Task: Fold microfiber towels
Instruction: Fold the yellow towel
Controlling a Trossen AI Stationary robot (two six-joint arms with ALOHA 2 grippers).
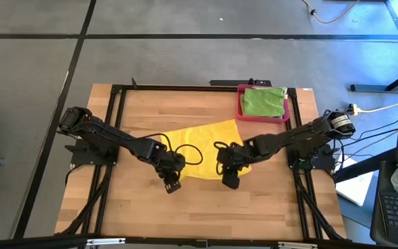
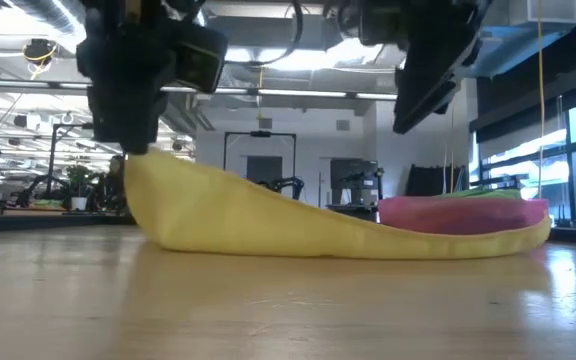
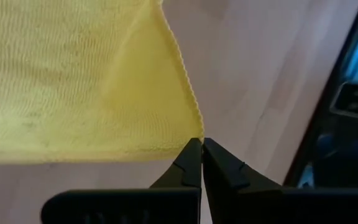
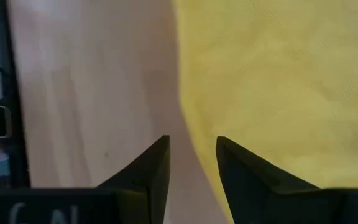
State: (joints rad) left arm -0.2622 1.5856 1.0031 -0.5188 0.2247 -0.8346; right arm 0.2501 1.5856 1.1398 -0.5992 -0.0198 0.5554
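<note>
A: How do the two arms look from above?

B: Both are dark, almost black, built from jointed segments. The left arm [image 1: 109, 138] sits on a black base, and a thin black cable makes a loop beside its wrist.

A: And the right arm [image 1: 289, 138]?

B: The same dark colour, with a round silver-and-black part at its base joint.

A: The fingers?

B: Matte black and wedge-shaped, narrowing to points. On the right wrist body there are pale, blurred letters.
</note>
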